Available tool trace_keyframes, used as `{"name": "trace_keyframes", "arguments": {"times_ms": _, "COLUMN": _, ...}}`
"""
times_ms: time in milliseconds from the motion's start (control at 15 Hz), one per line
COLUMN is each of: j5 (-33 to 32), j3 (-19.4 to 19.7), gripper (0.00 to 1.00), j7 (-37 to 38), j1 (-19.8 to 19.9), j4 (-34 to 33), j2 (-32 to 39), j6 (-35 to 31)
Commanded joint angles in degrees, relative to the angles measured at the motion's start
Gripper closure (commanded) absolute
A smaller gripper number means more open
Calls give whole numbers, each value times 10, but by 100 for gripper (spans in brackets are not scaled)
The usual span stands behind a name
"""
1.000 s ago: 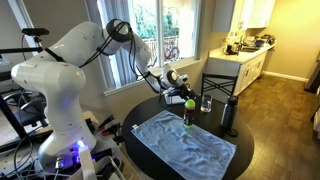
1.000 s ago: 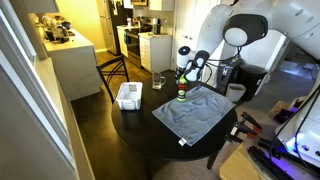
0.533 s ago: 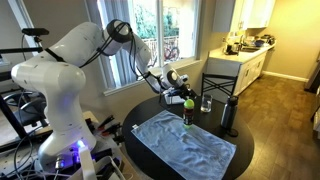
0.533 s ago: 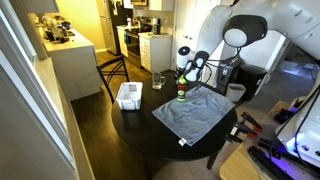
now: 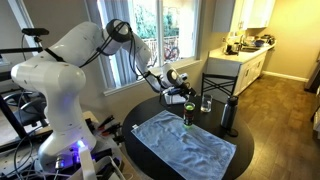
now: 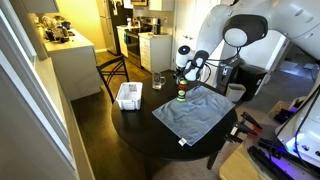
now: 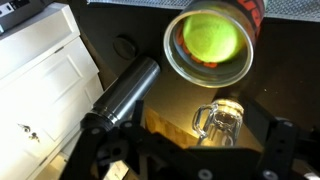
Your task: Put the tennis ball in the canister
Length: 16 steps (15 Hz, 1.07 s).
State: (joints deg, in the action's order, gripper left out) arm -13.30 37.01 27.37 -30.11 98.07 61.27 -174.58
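Note:
The tennis ball (image 7: 212, 40) sits inside the open mouth of the reddish-brown canister (image 7: 176, 62), seen from above in the wrist view. In both exterior views the canister (image 5: 186, 117) (image 6: 180, 98) stands upright on the round dark table, with the ball (image 5: 187, 103) showing at its top. My gripper (image 7: 190, 158) is open and empty, its fingers spread at the lower edge of the wrist view. It hangs just above and beside the canister (image 5: 181, 92) (image 6: 186, 72).
A dark grey bottle (image 5: 229, 115) (image 7: 125, 95) and a clear glass mug (image 5: 206, 103) (image 7: 222, 118) stand close to the canister. A blue-grey towel (image 5: 186, 146) covers the table's front. A white basket (image 6: 128, 95) sits at the table's far side.
The ball looks slightly lower in the canister's mouth. The arm and gripper have hardly moved.

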Motion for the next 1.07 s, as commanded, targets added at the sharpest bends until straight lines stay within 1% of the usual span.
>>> {"name": "trace_keyframes", "arguments": {"times_ms": 0, "j5": 23, "j3": 15, "gripper": 0, "j7": -35, "j1": -23, "j4": 38, "j2": -25, "j6": -33}}
{"name": "trace_keyframes", "arguments": {"times_ms": 67, "j5": 26, "j3": 16, "gripper": 0, "j7": -37, "j1": -25, "j4": 39, "j2": -26, "j6": -36}}
{"name": "trace_keyframes", "arguments": {"times_ms": 200, "j5": 28, "j3": 2, "gripper": 0, "j7": -52, "j1": -16, "j4": 40, "j2": -36, "j6": -30}}
{"name": "trace_keyframes", "arguments": {"times_ms": 267, "j5": 41, "j3": 11, "gripper": 0, "j7": -36, "j1": -19, "j4": 5, "j2": -3, "j6": -19}}
{"name": "trace_keyframes", "arguments": {"times_ms": 1000, "j5": 44, "j3": 8, "gripper": 0, "j7": -44, "j1": -18, "j4": 11, "j2": -9, "j6": -19}}
